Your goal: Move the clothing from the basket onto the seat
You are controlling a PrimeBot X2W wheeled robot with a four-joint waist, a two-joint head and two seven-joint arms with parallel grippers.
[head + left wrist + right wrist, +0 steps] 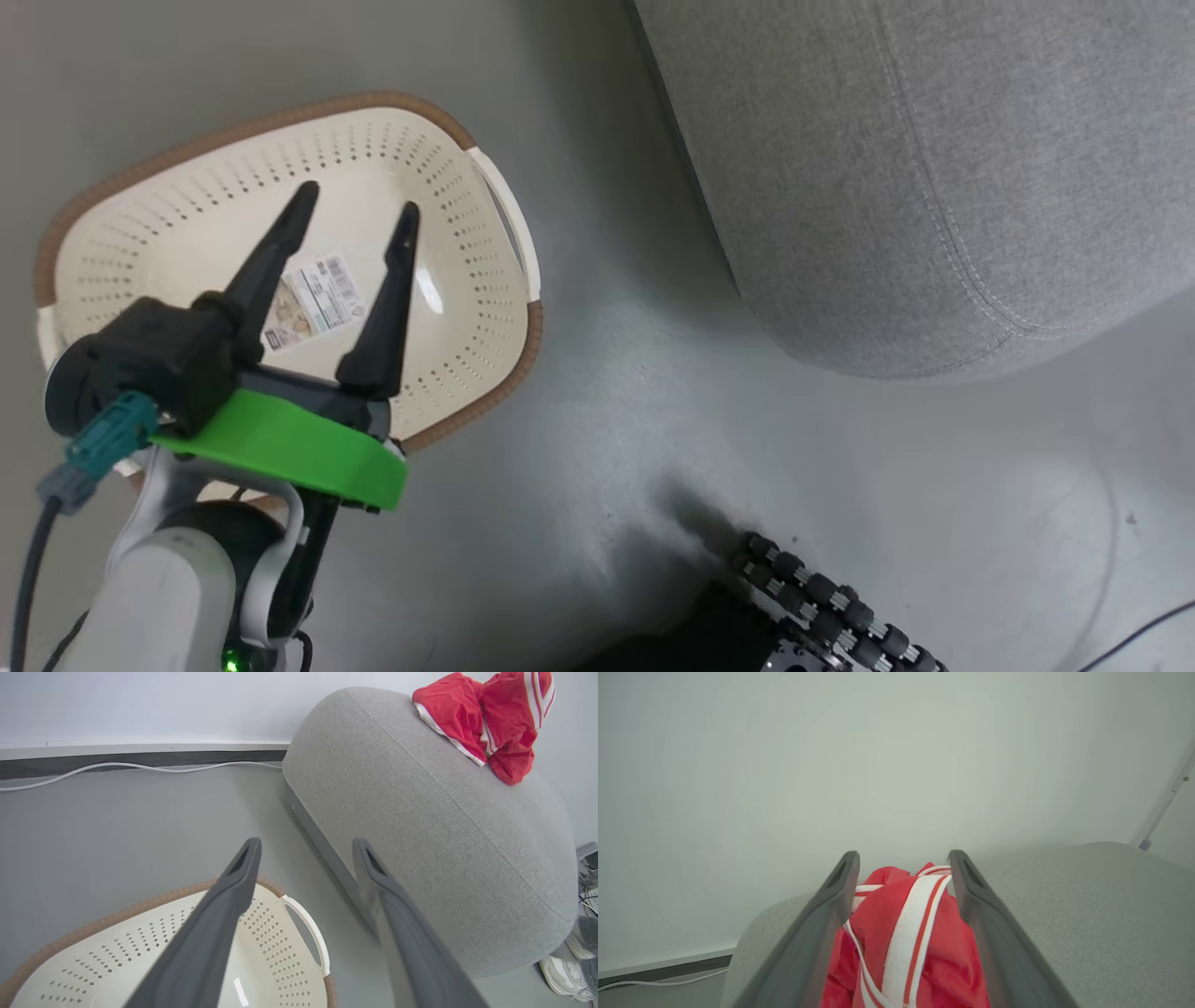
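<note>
clothing [509, 732]: we've got it heaped atop the seat [420, 835]
basket [187, 205]: on the floor [607, 420] beside the seat
left jaws: released, beside the seat
right jaws: released, short of the clothing

The left gripper [358, 203] is hovering left of the seat [934, 187], holding its fingers wide apart. The right gripper [903, 856] is hovering over the seat, fingers equally wide.
</note>
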